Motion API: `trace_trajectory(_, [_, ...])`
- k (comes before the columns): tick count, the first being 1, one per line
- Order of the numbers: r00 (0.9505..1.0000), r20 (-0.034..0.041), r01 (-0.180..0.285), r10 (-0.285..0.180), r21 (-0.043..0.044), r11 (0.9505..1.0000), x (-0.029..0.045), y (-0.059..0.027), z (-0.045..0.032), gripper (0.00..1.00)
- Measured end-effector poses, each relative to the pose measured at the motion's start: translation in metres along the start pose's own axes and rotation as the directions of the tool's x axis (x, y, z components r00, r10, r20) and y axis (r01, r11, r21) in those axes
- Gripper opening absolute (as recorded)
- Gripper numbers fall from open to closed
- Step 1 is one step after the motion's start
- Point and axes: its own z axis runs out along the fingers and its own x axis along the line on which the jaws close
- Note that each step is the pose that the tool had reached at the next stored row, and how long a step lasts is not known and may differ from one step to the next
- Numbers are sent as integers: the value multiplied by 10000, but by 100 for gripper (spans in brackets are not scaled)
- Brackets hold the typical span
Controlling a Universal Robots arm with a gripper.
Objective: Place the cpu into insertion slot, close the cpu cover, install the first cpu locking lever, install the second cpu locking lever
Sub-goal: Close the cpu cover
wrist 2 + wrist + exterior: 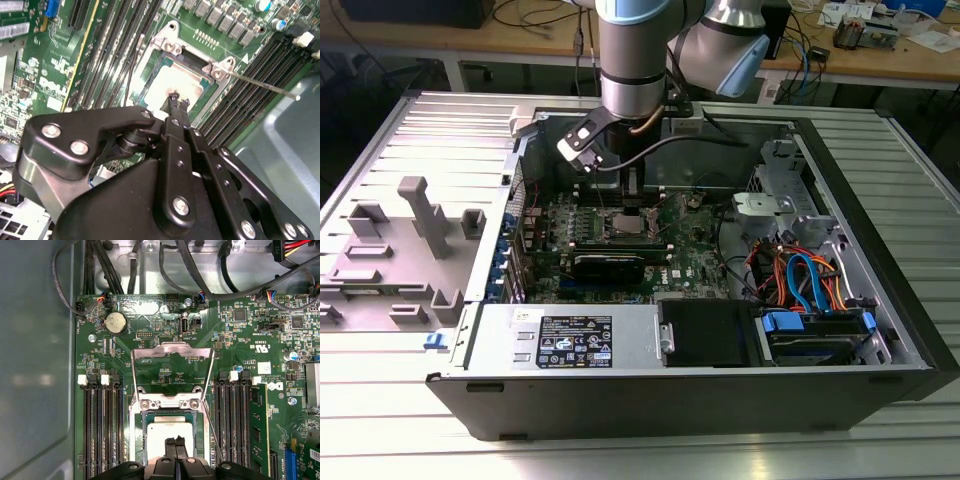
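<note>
Over one cpu (pixel 157 437): one hand (pixel 175 441); one cover (pixel 172 351)

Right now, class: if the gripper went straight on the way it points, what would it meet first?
Probably the cpu, seated in the insertion slot directly ahead of the gripper; the cpu cover stands open, clear of that line. Whether they already touch is unclear.

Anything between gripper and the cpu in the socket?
Nothing: both wrist views show the gripper directly over the flat silver-grey square cpu; thin silver cpu cover stands open.
</note>
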Motion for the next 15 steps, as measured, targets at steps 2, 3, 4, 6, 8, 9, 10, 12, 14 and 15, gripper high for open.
trace_trajectory(2, [10000, 3, -1, 1, -1, 10000, 0, 62, 2, 11])
trace_trajectory(3, [10000, 3, -1, 1, 0, 10000, 0, 66, 3, 11])
trace_trajectory(4, [10000, 3, -2, 2, 0, 10000, 0, 66, 2, 11])
trace_trajectory(6, [10000, 17, -1, 1, 1, 10000, 0, 70, -9, 11])
trace_trajectory(8, [10000, 18, -2, 2, 1, 10000, -2, 72, -52, 11])
trace_trajectory(9, [10000, 18, -1, 1, 1, 10000, -2, 73, -70, 11])
trace_trajectory(10, [10000, 18, -1, 1, 1, 10000, -3, 74, -83, 11])
trace_trajectory(12, [10000, 18, -1, 1, 1, 10000, -5, 75, -127, 11])
trace_trajectory(14, [10000, 23, 0, 0, 0, 10000, -5, 76, -133, 11])
trace_trajectory(15, [10000, 29, 0, 0, 1, 10000, -5, 76, -134, 11])
